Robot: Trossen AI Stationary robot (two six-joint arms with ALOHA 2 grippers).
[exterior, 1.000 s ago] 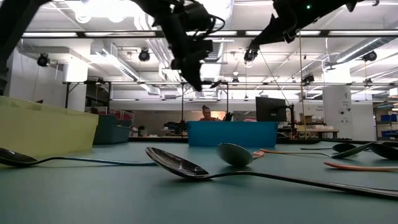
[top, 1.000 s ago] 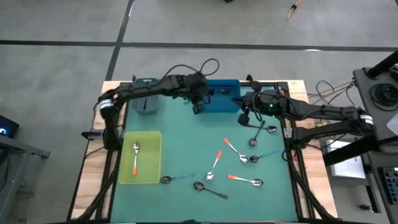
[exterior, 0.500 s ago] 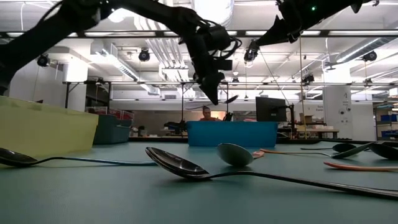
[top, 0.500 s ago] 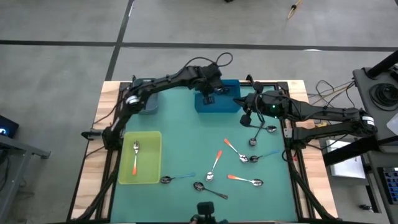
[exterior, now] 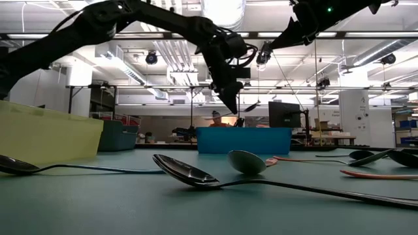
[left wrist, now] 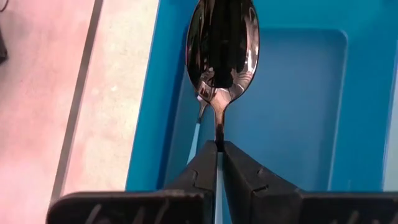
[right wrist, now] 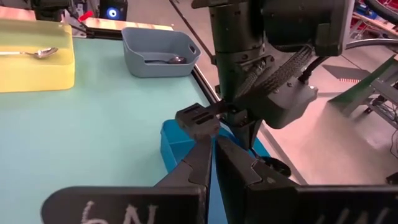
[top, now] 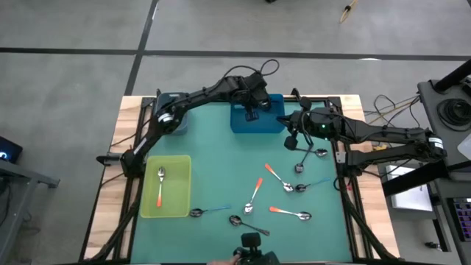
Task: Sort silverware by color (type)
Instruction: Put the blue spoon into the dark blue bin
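My left gripper (top: pixel 252 110) hangs above the blue bin (top: pixel 268 124) at the table's far edge, shut on a spoon (left wrist: pixel 222 43) with a shiny dark bowl; a light blue strip of handle shows between its fingers. The low view shows that spoon (exterior: pixel 249 106) in the air over the bin (exterior: pixel 243 139). My right gripper (top: pixel 291 140) (right wrist: pixel 212 146) is shut and hovers just right of the bin, touching nothing. Several spoons lie flat on the mat: orange-handled (top: pixel 274 175), blue-handled (top: pixel 210 211) and dark metal (top: pixel 246 224). My left gripper pinches the spoon between its two fingers at the thin neck just below the bowl (left wrist: pixel 219 138). The fingers lie along the spoon, and the bowl sticks out past the fingertips. The spoon is lifted clear, over the inside of the blue bin (left wrist: pixel 298 93).
A yellow tray (top: pixel 176 206) at the near left holds an orange-handled spoon (top: pixel 160 191). A grey bin (top: pixel 173 124) at the far left has a dark spoon in it (right wrist: pixel 168 60). Two dark spoons (top: pixel 320 153) lie near my right gripper. The middle-left mat is bare.
My left gripper has carried the spoon toward the table's right and far edge, from over the mat to above the blue bin, dropping slightly. It has stayed shut on the spoon. My right arm has kept still.
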